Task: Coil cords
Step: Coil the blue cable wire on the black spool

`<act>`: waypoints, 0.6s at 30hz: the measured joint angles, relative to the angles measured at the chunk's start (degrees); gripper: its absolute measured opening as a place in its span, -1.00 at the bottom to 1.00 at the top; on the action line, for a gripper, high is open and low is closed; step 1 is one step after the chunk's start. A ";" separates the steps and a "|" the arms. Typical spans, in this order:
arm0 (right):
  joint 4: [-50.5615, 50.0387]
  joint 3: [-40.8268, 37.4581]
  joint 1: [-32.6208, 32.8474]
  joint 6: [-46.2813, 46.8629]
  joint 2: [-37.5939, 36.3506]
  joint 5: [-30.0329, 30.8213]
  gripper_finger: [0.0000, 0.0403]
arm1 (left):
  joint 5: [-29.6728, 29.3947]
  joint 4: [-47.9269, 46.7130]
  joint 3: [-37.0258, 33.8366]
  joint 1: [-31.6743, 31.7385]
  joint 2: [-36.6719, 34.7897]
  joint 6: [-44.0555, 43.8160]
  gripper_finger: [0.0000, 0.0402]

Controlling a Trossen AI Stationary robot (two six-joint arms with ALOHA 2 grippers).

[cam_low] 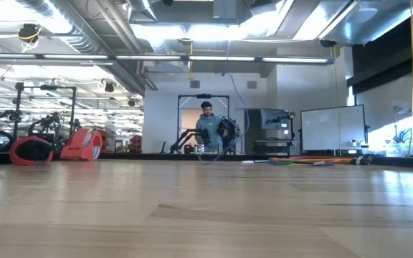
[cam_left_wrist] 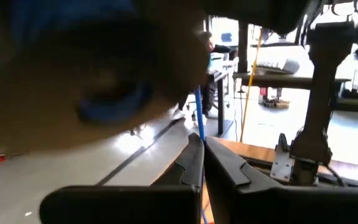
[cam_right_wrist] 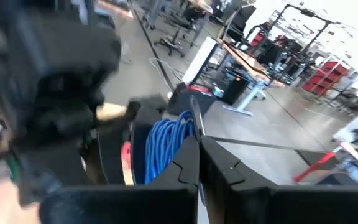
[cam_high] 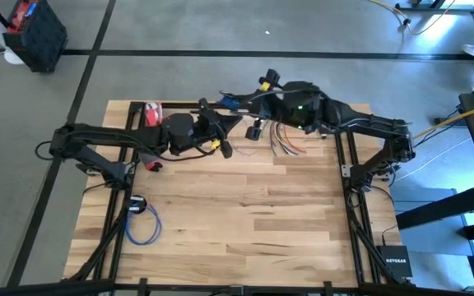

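Both tools are shut, and each is seen closed on something thin. At the far edge of the desk (cam_high: 220, 214) the left tool (cam_left_wrist: 201, 163) is clamped on a blue cord (cam_left_wrist: 198, 112), which runs straight up from between the fingers; that line is evidently being kept taut so it can be guided rather than left to sag. The right tool (cam_right_wrist: 197, 163) is pinched on a thin dark strand, what it belongs to cannot be told, and just beyond its fingers a thick blue coil (cam_right_wrist: 164, 144) is seen, gathered in many turns. From above, the two arms are shown brought close together over the far middle of the desk, presumably so that one end can be held while the other is wound. Loose coloured cords (cam_high: 285, 145), red and orange among them, are left fanned out beside the right arm, not yet gathered. A second blue cord (cam_high: 142, 226) is already lying in a loose loop near the left front corner, well apart from both arms. A person (cam_low: 208, 129) is seen in the room behind.
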 joint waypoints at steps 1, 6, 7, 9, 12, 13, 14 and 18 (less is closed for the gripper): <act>0.07 0.16 0.00 0.71 -0.55 -0.62 -0.97 | 0.05 -0.02 -0.06 0.00 0.24 0.16 -1.00; 0.65 0.29 0.00 2.50 -3.90 -2.01 -0.97 | 0.33 1.35 -0.23 -0.03 1.54 0.79 -1.00; 0.97 0.35 0.04 2.67 -4.64 -2.12 -0.97 | 0.44 2.03 -0.21 -0.04 1.80 0.80 -1.00; 1.35 0.37 0.04 3.54 -6.05 -2.78 -0.97 | 0.46 2.19 -0.26 -0.02 2.20 0.86 -1.00; 2.33 0.37 0.04 4.97 -8.19 -4.25 -0.97 | 0.42 2.17 -0.33 0.12 3.15 0.90 -1.00; 2.43 0.37 0.04 5.14 -8.93 -4.55 -0.97 | 0.42 2.08 -0.35 0.18 3.48 0.90 -1.00; 2.68 0.37 0.04 5.19 -9.66 -4.86 -0.97 | 0.40 2.19 -0.33 0.27 3.94 0.92 -1.00; 2.66 0.42 0.04 5.23 -12.33 -4.92 -0.97 | 0.38 2.15 -0.37 0.88 4.75 0.99 -1.00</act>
